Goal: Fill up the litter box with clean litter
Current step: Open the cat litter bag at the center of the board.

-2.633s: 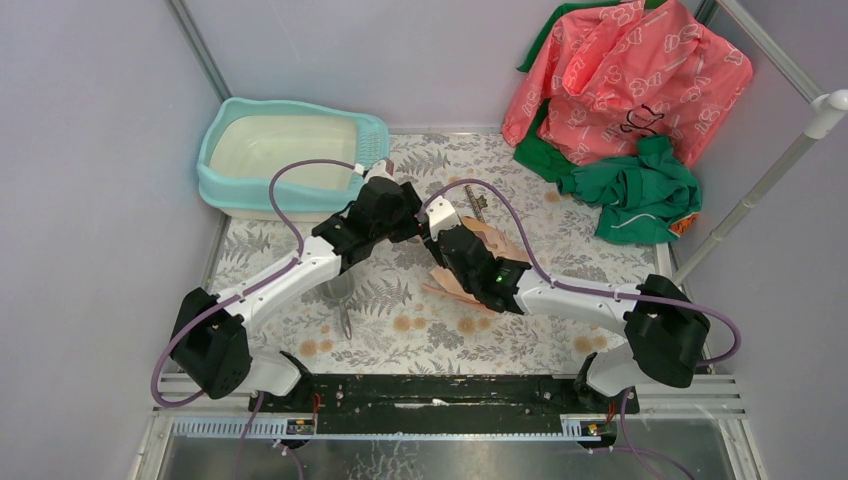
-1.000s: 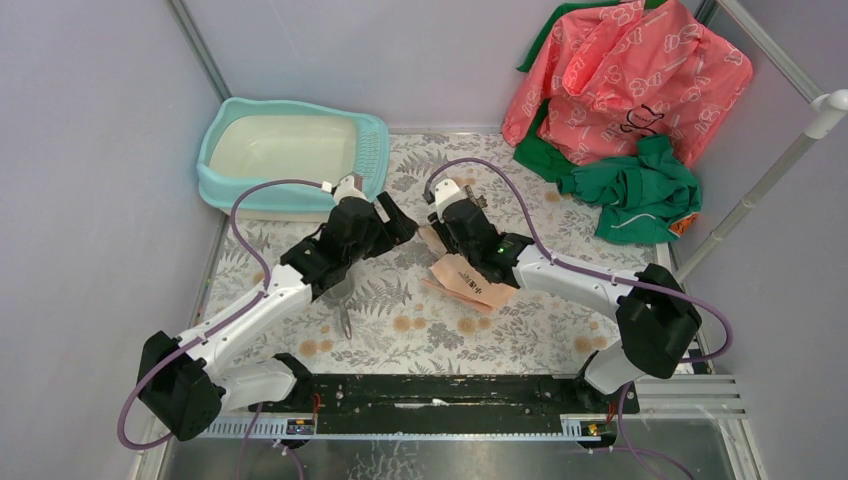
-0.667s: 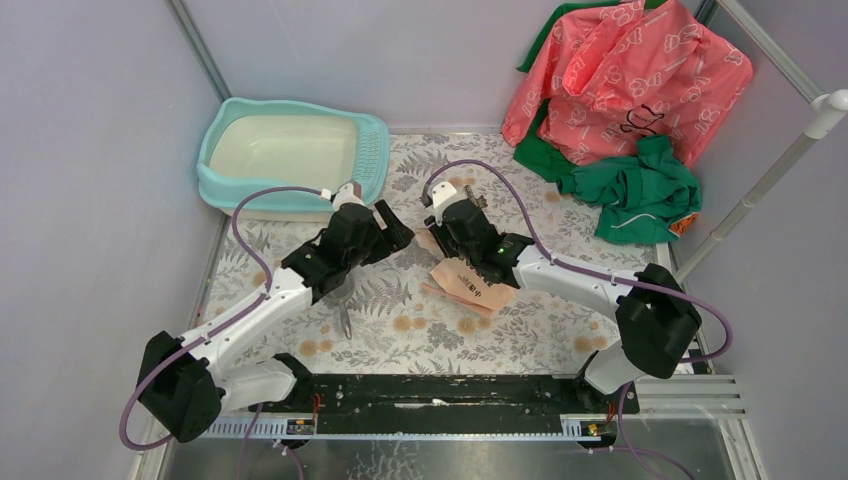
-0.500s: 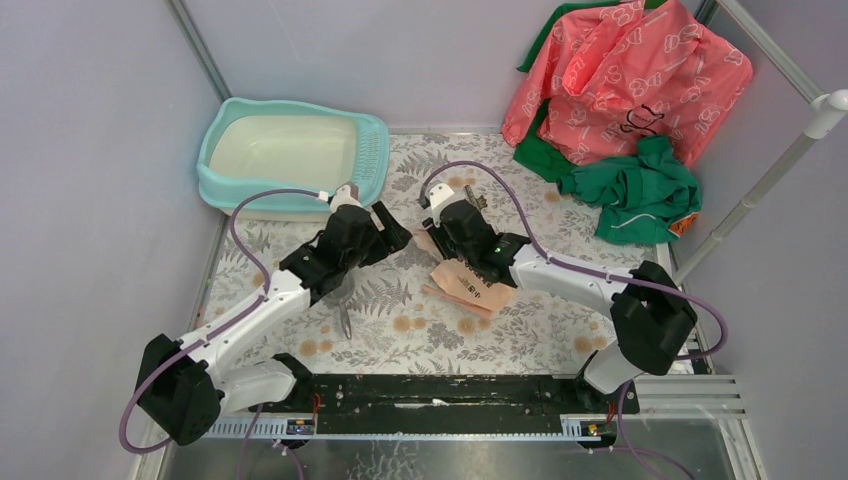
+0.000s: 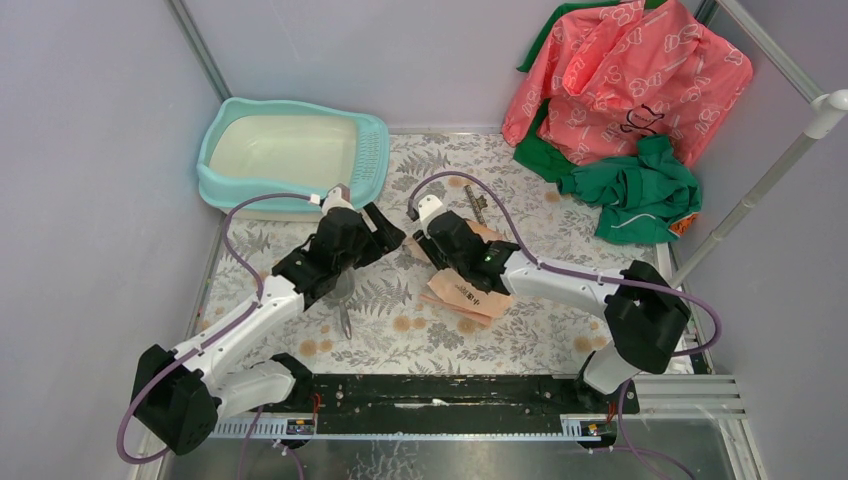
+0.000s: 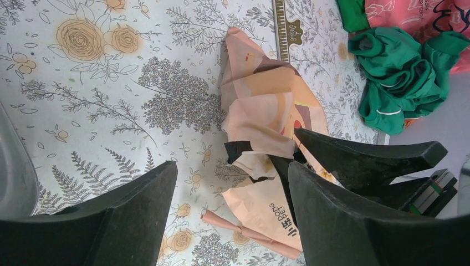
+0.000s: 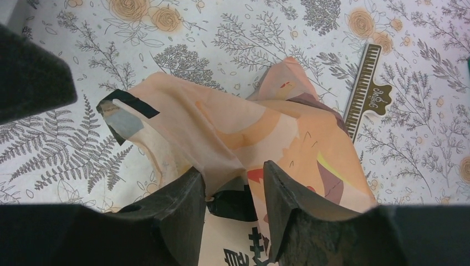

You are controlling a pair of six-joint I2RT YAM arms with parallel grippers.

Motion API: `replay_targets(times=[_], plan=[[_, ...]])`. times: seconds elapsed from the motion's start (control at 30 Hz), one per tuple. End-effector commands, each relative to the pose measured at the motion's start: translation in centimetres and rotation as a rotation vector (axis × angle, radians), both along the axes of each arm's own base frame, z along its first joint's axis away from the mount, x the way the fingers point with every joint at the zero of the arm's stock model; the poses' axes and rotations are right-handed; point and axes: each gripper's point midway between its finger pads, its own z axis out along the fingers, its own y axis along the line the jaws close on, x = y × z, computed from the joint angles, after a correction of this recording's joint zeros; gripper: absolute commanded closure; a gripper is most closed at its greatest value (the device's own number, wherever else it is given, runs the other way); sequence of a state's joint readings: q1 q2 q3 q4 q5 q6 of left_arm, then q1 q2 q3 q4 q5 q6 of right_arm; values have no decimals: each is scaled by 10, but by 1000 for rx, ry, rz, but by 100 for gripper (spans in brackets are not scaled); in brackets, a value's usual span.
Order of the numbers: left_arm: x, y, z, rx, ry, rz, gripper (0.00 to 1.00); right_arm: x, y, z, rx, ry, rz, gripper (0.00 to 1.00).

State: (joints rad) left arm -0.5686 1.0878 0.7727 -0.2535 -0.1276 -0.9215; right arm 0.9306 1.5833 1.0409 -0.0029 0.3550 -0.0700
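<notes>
The turquoise litter box (image 5: 375, 150) with its cream inner pan stands at the far left; no litter granules are in view. The pink-orange printed bag (image 5: 468, 295) lies crumpled on the floral mat. It also shows in the left wrist view (image 6: 266, 105) and the right wrist view (image 7: 233, 122). My right gripper (image 5: 432, 238) is over the bag's left end. Its jaws (image 7: 233, 174) are part open around a bunched, tented fold of the bag. My left gripper (image 5: 388, 232) is wide open and empty, just left of the bag and facing it (image 6: 233, 166).
A grey scoop (image 5: 343, 298) lies under my left forearm. A ruler-like strip (image 5: 478, 208) lies behind the bag. Pink and green cloths (image 5: 620, 100) are heaped at the far right. Walls close in the mat on the left, back and right.
Both grippers have moved nearer, and the left one to the left. The right gripper has come down a little. The left arm has drawn back from the right gripper.
</notes>
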Motion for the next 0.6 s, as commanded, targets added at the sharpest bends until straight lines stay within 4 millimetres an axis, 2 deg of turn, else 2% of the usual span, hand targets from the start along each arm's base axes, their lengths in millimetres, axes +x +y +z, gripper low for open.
replay_targets(times=[0.0, 0.1, 0.17, 0.27, 0.4, 0.5, 0.57], plan=[[4, -1, 12, -44, -46, 0, 20, -5, -7, -10, -80, 8, -20, 50], [4, 0, 12, -48, -47, 0, 20, -3, -9, -11, -118, -7, -40, 49], [4, 1, 12, -48, -48, 1, 20, -1, -12, -11, -149, -20, -61, 53], [3, 2, 14, -49, -51, 0, 20, 2, -22, -8, -218, -48, -111, 57], [1, 3, 13, -47, -48, -3, 20, 4, -36, -4, -287, -82, -167, 57], [-2, 3, 9, -51, -39, -9, 20, 5, -42, 1, -293, -102, -194, 64], [-4, 2, 6, -50, -32, -16, 20, 5, -43, 7, -281, -108, -203, 75]])
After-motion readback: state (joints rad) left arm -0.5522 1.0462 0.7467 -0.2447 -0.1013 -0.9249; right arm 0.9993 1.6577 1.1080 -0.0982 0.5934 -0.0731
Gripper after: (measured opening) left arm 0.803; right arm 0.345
